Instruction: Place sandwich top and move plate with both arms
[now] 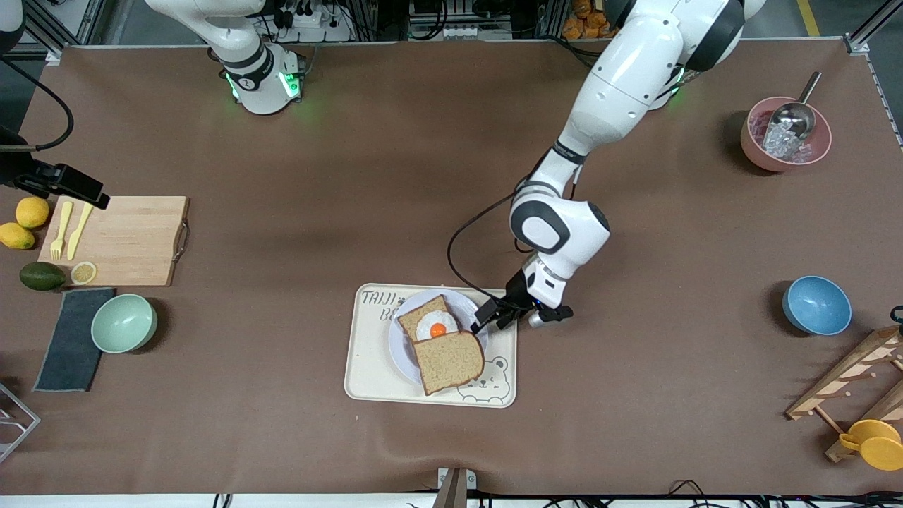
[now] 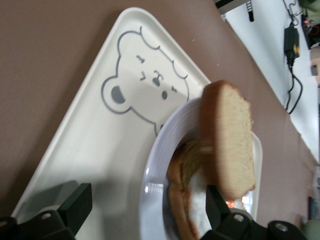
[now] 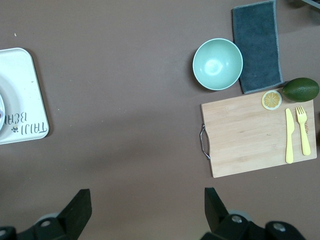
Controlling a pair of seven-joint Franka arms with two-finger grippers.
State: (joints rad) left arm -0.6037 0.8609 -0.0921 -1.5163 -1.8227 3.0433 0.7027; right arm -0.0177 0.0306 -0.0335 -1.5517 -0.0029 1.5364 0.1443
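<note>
Sandwich top: the plain brown wholemeal bread slice lies tilted on the small round pale lavender-white plate, its upper edge propped on the egg-bearing slice, so the fried egg is only partly covered.
Plate: it sits on the cream rectangular bear-print tray, near the middle of the table, toward the front camera's edge.
Left gripper: the dark two-finger left gripper hangs low at the plate's rim, fingers spread, pinching nothing; in the left wrist view the bread's crust edge stands just ahead of the open jaws.
Key relation: in the front view the sandwich top lies at about 7 o'clock from the left gripper, close by; its long axis runs roughly from 9 to 3 o'clock.
Nearer arm: the left arm, by a wide margin.
Right gripper: the right gripper waits with fingers spread and empty, high over bare brown table near the pale wooden cutting board and the mint-green bowl, well apart from the plate.
Judgement: the top probably still needs squaring over the egg before both arms take the plate.
</note>
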